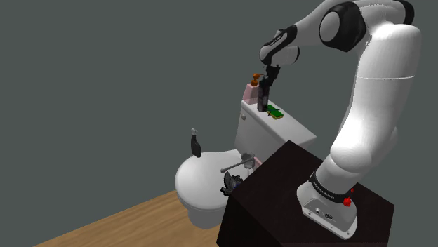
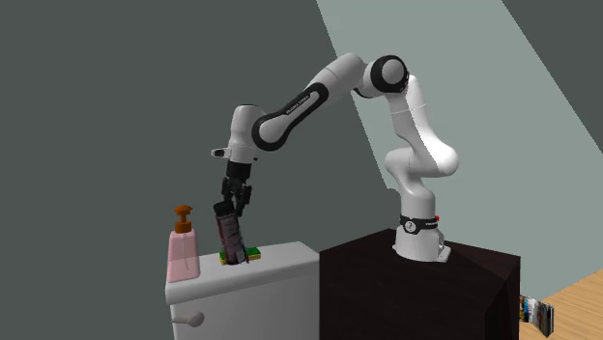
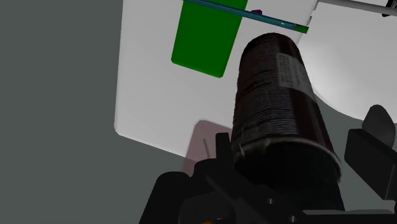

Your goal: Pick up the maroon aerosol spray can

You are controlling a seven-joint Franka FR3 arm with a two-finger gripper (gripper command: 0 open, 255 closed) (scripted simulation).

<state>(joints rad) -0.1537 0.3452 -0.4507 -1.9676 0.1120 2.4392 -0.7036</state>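
The gripper [image 1: 264, 90] hangs from the white arm [image 1: 372, 91] over the tank [image 1: 270, 133], pointing down, and sits about the top end of the can [image 1: 262, 102]; whether it is clamped on the can or merely stands around it I cannot tell. In the wrist view the can [image 3: 280, 95] runs lengthwise away from the gripper [image 3: 299, 127]; it is dark maroon, close to black, with a paler label [image 3: 289, 67] on its side.

In the second exterior view the can [image 2: 231, 240] leans, its top toward that view's left under the gripper [image 2: 229, 211], its foot down at the level of the lid [image 2: 280, 259]; whether the foot rests on the lid or hangs just off it I cannot tell. Just beside the foot, on that view's right, a green sponge [image 2: 253, 255] lies flat on the lid; on the left, near but apart, a pink soap bottle [image 2: 181, 256] stands upright with a brown pump [image 2: 181, 212].

In the shoulder view the can is between the soap bottle [image 1: 250, 91] on the far side and the sponge [image 1: 276, 111] on the near side, all on the white tank. The white bowl [image 1: 200, 186] lies below, toward that view's left; the dark stand [image 1: 295, 203] is near, at the lower right, just beside the toilet. A wooden floor [image 1: 119, 224] shows at the lower left; a grey wall [image 1: 105, 70] is behind.
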